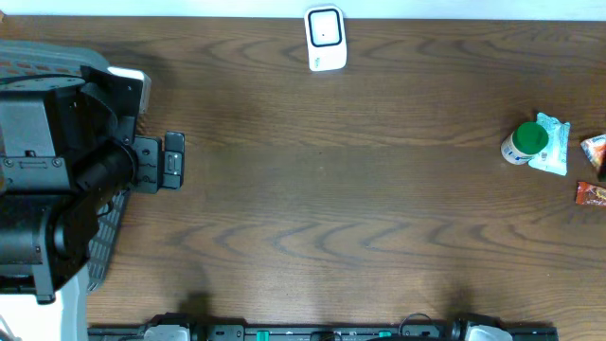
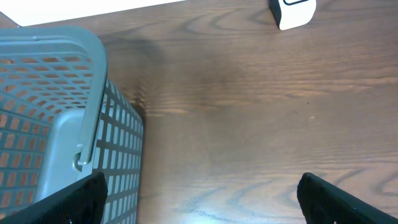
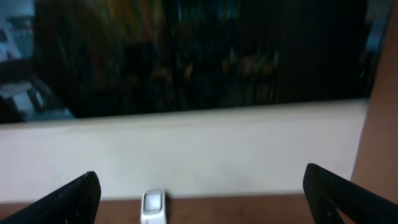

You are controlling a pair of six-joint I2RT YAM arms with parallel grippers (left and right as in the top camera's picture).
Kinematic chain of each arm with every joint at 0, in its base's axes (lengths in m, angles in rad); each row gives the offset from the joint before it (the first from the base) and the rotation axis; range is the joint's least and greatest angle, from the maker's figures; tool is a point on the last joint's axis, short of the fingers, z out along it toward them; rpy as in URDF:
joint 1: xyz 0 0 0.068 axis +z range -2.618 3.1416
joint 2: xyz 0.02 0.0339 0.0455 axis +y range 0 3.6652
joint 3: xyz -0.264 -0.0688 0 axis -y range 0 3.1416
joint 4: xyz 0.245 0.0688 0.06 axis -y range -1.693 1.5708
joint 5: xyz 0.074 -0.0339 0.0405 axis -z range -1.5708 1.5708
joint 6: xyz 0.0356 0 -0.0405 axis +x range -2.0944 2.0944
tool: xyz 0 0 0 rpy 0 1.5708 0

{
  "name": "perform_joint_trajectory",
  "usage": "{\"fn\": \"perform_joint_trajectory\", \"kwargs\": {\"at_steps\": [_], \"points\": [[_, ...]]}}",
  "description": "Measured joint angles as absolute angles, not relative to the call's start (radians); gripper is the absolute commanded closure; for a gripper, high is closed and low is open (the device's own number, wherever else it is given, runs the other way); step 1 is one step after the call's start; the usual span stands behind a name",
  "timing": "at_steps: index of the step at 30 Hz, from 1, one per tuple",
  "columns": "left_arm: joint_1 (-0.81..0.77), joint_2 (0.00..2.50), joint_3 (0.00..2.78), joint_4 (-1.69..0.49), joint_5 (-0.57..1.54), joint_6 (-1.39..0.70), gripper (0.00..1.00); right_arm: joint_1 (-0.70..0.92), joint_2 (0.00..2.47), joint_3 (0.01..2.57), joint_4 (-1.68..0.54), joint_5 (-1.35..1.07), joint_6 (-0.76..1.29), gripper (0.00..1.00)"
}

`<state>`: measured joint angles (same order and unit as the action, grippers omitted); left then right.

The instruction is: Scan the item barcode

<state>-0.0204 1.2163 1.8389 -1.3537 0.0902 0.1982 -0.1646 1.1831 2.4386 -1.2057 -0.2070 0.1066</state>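
A white barcode scanner [image 1: 325, 38] stands upright at the far edge of the wooden table; it also shows in the left wrist view [image 2: 292, 11] and, small and blurred, in the right wrist view [image 3: 153, 206]. Possible items lie at the right edge: a green-capped white bottle [image 1: 524, 142] against a light blue packet [image 1: 555, 147], and two red-orange packets [image 1: 593, 193]. My left gripper [image 1: 172, 159] hovers open beside a grey basket, its jaws wide apart [image 2: 202, 208] over bare wood. My right gripper [image 3: 202, 199] is open, empty, and faces the back wall; the overhead view does not show it.
A grey mesh basket [image 2: 56, 124] sits at the table's left end, partly under my left arm [image 1: 57, 180]. A white wall and dark window fill the right wrist view. The arm bases [image 1: 331, 332] line the near edge.
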Motion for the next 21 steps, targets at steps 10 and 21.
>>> {"fn": "perform_joint_trajectory", "kwargs": {"at_steps": [10,21], "points": [[-0.020,1.216,1.839,-1.354,0.090,0.198,0.02,-0.165,0.905,2.206,-0.910,-0.202,0.028,0.01],[-0.020,1.216,1.839,-1.353,0.090,0.198,0.02,-0.164,0.505,1.494,-0.358,-0.222,0.009,0.01]]}}
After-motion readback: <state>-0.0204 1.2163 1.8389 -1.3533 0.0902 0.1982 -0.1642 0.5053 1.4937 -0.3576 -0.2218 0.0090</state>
